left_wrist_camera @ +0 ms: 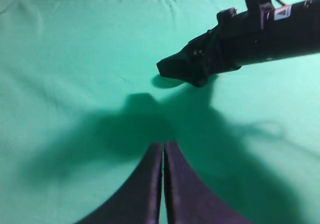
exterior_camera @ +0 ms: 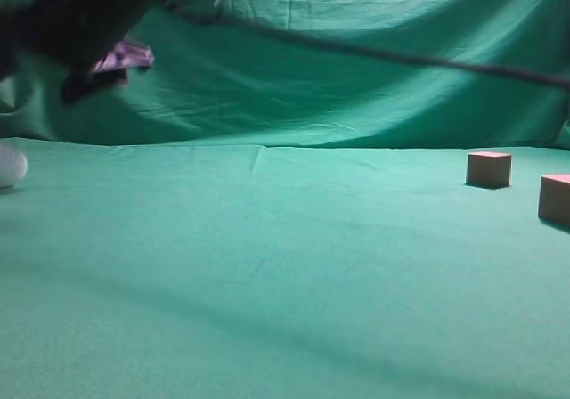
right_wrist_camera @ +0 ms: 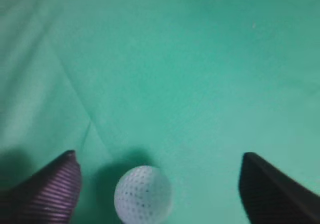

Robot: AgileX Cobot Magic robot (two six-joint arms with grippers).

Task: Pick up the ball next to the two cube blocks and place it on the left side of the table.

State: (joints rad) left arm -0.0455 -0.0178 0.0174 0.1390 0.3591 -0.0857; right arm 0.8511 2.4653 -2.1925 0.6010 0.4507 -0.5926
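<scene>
The white dimpled ball [right_wrist_camera: 143,193] lies on the green table [right_wrist_camera: 200,74] between the spread fingers of my right gripper [right_wrist_camera: 159,156], untouched and nearer the ribbed left finger [right_wrist_camera: 55,184]. In the exterior view the ball [exterior_camera: 9,166] sits at the far left edge, and my right gripper [exterior_camera: 102,71] hangs blurred above it. The two cube blocks [exterior_camera: 489,168] [exterior_camera: 555,199] stand far right. My left gripper [left_wrist_camera: 163,145] is shut and empty above bare cloth. The right arm [left_wrist_camera: 250,34] crosses the left wrist view, where the ball is hidden.
A draped green backdrop [exterior_camera: 356,87] hangs behind the table. A dark cable [exterior_camera: 401,56] runs across it from the right toward the right arm. Wrinkled green cloth [exterior_camera: 267,265] stretches between the ball and the cubes.
</scene>
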